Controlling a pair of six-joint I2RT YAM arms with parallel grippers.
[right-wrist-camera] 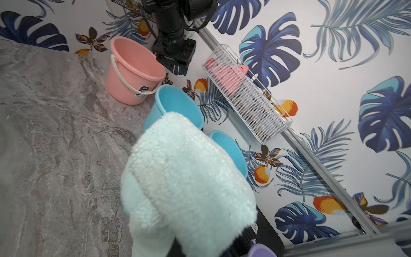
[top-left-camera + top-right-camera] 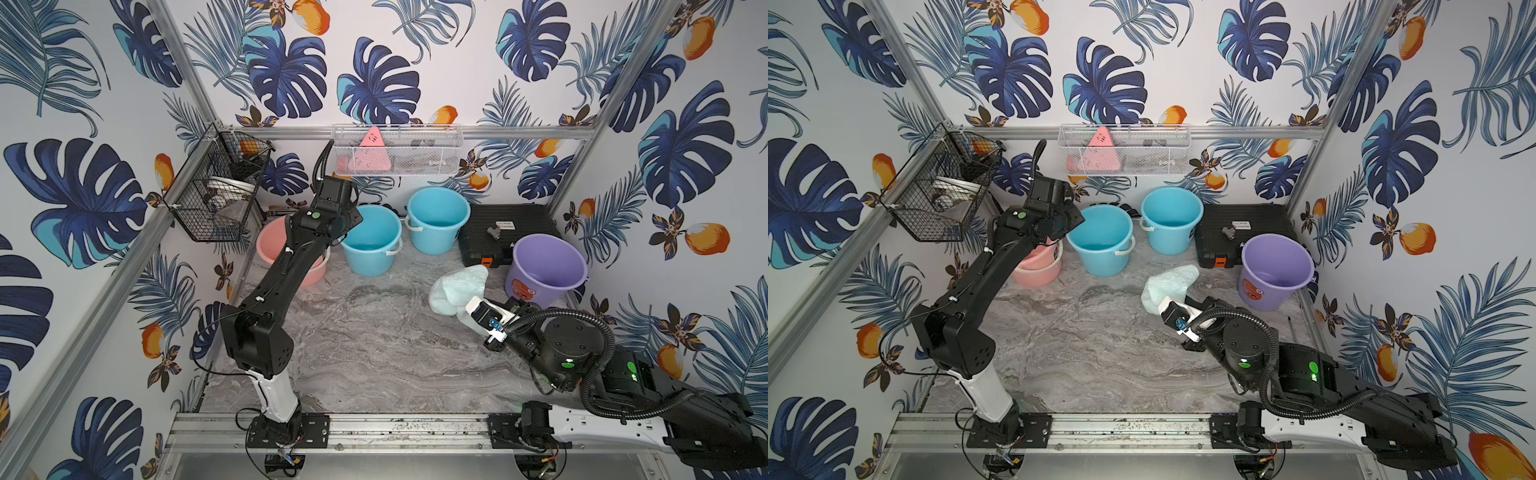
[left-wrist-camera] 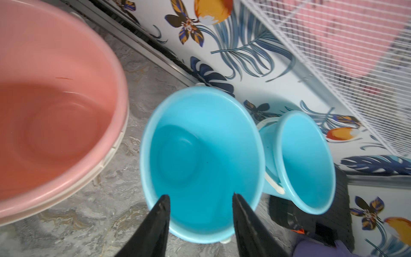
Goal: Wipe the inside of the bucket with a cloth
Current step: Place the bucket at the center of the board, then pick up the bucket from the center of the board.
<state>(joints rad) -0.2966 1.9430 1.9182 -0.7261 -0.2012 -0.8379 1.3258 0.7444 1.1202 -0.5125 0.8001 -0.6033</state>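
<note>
Behind the bunched cloth (image 1: 189, 189), unseen tips of clamped right tool (image 2: 460, 308); left tool (image 3: 201, 198) half-open, empty, over bucket (image 3: 222, 133)

black wire basket (image 2: 195, 208) hung at the left back corner. white mesh basket (image 2: 428, 160) on the back rail held a pink triangular piece (image 2: 368, 151). black case (image 2: 528, 224) lay flat on the marble tabletop (image 2: 374, 340), with an orange latch (image 2: 486, 262) at its front and a small grey object (image 2: 494, 231) on its lid.
</note>
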